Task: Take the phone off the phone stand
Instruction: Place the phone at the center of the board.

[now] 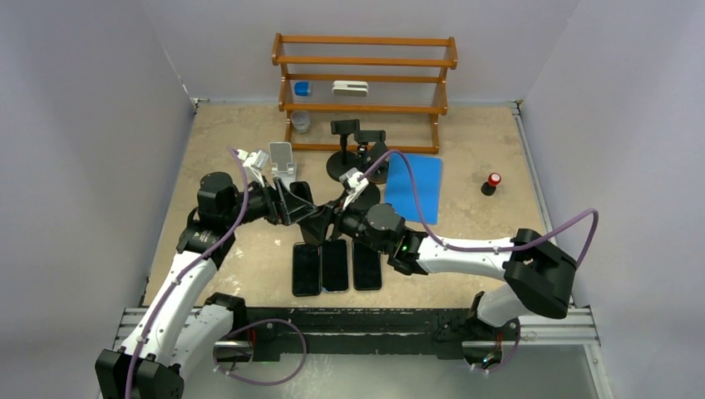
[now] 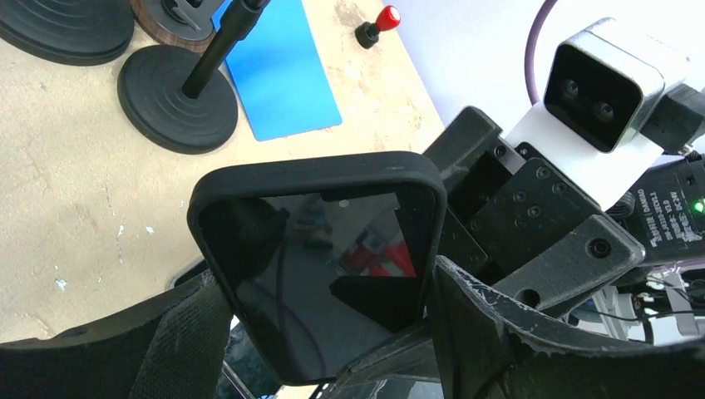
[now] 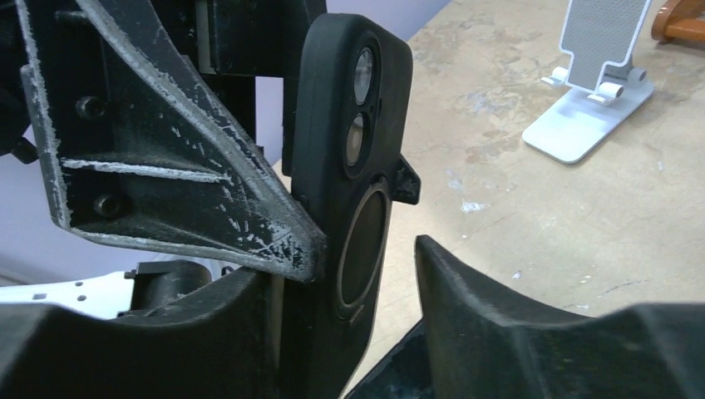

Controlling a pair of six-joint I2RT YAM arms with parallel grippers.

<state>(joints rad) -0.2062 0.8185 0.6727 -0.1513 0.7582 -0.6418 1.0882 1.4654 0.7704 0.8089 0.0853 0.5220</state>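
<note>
The phone in its black case hangs above the table between both arms. In the left wrist view its dark screen faces the camera, and my left gripper is shut on its long edges. The right wrist view shows the phone's back with two lenses. My right gripper stands open around its lower part: one finger lies against the case, while the other finger is a gap away. The white phone stand, empty, is behind the left arm, and the right wrist view shows the stand too.
Three dark phones lie side by side near the front edge, under the grippers. Black round-base stands, a blue mat and a small red-topped object sit farther back. A wooden rack stands along the back wall.
</note>
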